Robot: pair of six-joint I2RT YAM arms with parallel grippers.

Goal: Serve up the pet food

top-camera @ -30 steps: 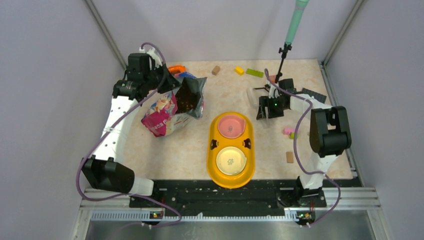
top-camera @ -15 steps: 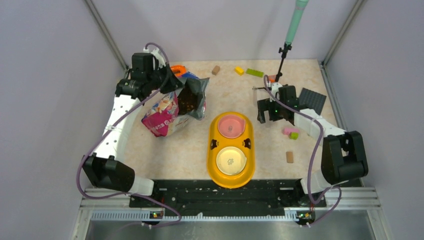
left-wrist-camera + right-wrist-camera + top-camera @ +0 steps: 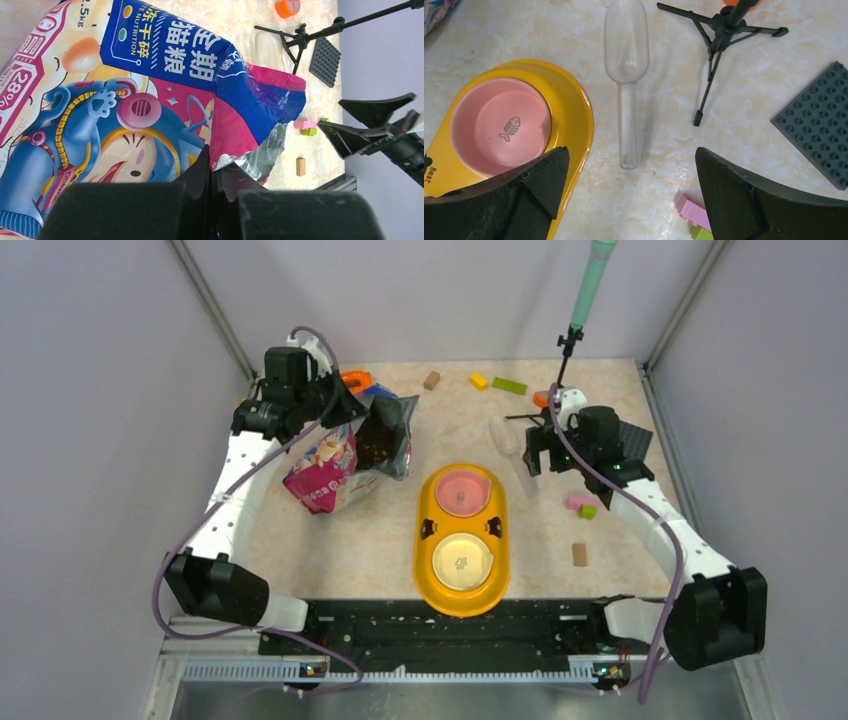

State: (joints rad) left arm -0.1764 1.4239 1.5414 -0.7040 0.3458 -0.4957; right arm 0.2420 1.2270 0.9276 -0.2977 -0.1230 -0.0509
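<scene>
The magenta-and-blue cat food bag [image 3: 330,465] lies at the left with its mouth open towards the feeder. Dark brown pet food [image 3: 377,445] shows inside the mouth. My left gripper [image 3: 345,405] is shut on the bag's torn top edge; in the left wrist view the jaws [image 3: 215,165] pinch the foil rim of the bag [image 3: 165,55]. The yellow feeder [image 3: 505,540] holds an empty pink bowl [image 3: 462,490] and an empty cream bowl [image 3: 463,560]. A clear plastic scoop [image 3: 626,60] lies flat right of the feeder. My right gripper [image 3: 631,175] is open and empty, above the scoop's handle end.
A black tripod stand [image 3: 568,350] with a teal pole stands at the back right, next to a grey studded baseplate [image 3: 819,125]. Pink and green bricks [image 3: 582,505], a tan block [image 3: 579,554] and several coloured bricks [image 3: 508,386] lie scattered. An orange roll [image 3: 355,380] sits behind the bag.
</scene>
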